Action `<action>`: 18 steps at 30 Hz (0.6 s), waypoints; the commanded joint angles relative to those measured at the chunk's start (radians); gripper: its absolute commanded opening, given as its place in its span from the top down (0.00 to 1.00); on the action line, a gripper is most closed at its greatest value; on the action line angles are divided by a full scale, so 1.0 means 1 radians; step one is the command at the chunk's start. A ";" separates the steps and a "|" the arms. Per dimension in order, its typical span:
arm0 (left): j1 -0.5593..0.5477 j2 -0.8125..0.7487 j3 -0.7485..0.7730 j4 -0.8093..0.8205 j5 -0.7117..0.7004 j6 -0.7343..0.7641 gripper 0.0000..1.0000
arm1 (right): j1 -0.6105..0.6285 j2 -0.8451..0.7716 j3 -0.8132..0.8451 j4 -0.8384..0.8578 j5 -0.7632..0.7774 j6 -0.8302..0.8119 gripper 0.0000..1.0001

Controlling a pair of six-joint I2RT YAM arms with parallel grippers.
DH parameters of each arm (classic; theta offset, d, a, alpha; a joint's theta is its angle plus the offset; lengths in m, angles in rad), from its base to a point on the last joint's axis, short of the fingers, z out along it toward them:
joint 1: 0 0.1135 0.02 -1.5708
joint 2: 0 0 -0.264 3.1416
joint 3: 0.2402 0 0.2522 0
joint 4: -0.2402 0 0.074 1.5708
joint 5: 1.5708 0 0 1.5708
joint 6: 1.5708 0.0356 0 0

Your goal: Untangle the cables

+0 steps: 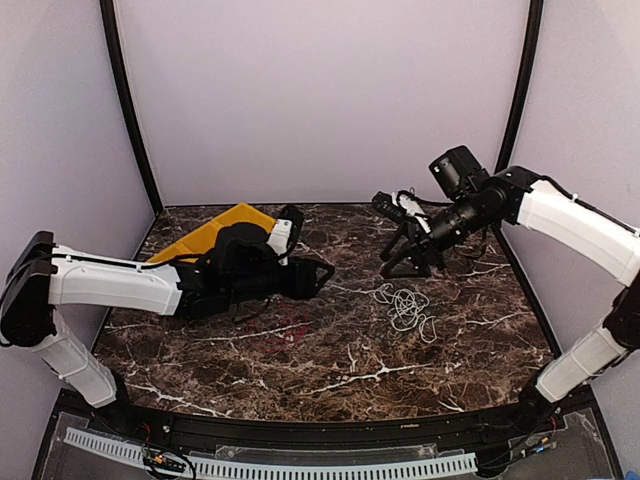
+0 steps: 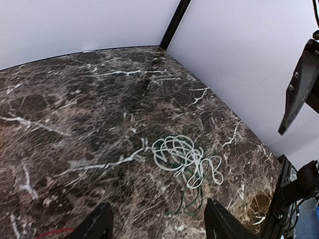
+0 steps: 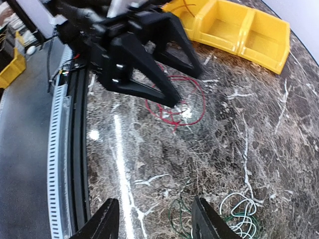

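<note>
The cables lie on the dark marble table. A white cable [image 1: 406, 306] [image 2: 183, 157] [image 3: 243, 215] sits in a loose coil right of centre, with a thin dark green cable [image 2: 192, 198] [image 3: 180, 219] partly under it. A red cable [image 1: 287, 326] [image 3: 180, 103] lies in loops left of centre, just below my left gripper [image 1: 322, 281] [image 2: 157, 225]. That gripper is open and holds nothing; the white coil lies ahead of its fingertips. My right gripper [image 1: 408, 266] [image 3: 154, 225] hovers behind the white coil, open and empty, with the green cable near its right finger.
A row of yellow bins [image 1: 215, 232] [image 3: 234, 25] stands at the back left behind the left arm. A slotted rail [image 1: 270, 466] runs along the table's near edge. Purple walls close in the back and sides.
</note>
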 commanded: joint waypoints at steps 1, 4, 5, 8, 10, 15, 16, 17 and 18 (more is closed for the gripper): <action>-0.002 -0.161 -0.132 -0.274 -0.179 -0.063 0.35 | 0.067 0.095 -0.003 0.224 0.245 0.058 0.51; -0.001 -0.269 -0.236 -0.364 -0.239 -0.209 0.38 | 0.111 0.209 0.061 0.234 0.256 0.094 0.55; -0.001 -0.291 -0.256 -0.371 -0.253 -0.234 0.40 | 0.125 0.248 0.082 0.242 0.249 0.112 0.56; -0.002 -0.382 -0.355 -0.414 -0.275 -0.335 0.41 | 0.178 0.384 0.157 0.247 0.243 0.152 0.56; -0.001 -0.421 -0.397 -0.436 -0.309 -0.370 0.41 | 0.208 0.494 0.229 0.237 0.237 0.174 0.54; 0.011 -0.464 -0.450 -0.469 -0.351 -0.386 0.37 | 0.270 0.685 0.396 0.206 0.265 0.216 0.51; 0.019 -0.462 -0.461 -0.467 -0.348 -0.382 0.37 | 0.275 0.721 0.431 0.193 0.265 0.221 0.50; 0.031 -0.452 -0.470 -0.459 -0.345 -0.370 0.37 | 0.279 0.752 0.462 0.185 0.268 0.224 0.50; 0.039 -0.444 -0.475 -0.453 -0.330 -0.365 0.37 | 0.283 0.780 0.492 0.178 0.270 0.225 0.50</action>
